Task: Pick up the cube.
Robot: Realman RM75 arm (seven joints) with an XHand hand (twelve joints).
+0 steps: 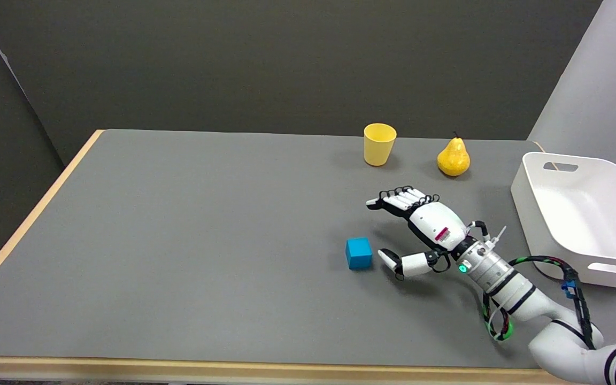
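On table, cube: blue cube (359,253) just left of thumb tip (not touching).
Right hand (420,227): fingers spread, holding nothing.

The small blue cube (359,253) sits on the grey mat of the wood-edged table (179,240), with bare mat all around it from six through nine to twelve o'clock. At its three o'clock the robot's black-and-white right hand (420,227) fills the space, fingers spread, thumb tip just beside the cube, apart from it. Towards one o'clock, well apart, stand the yellow plastic cup (379,144) and the yellow pear (453,156), a gap between them. The white plastic bin (580,214) blocks the table's three o'clock edge.
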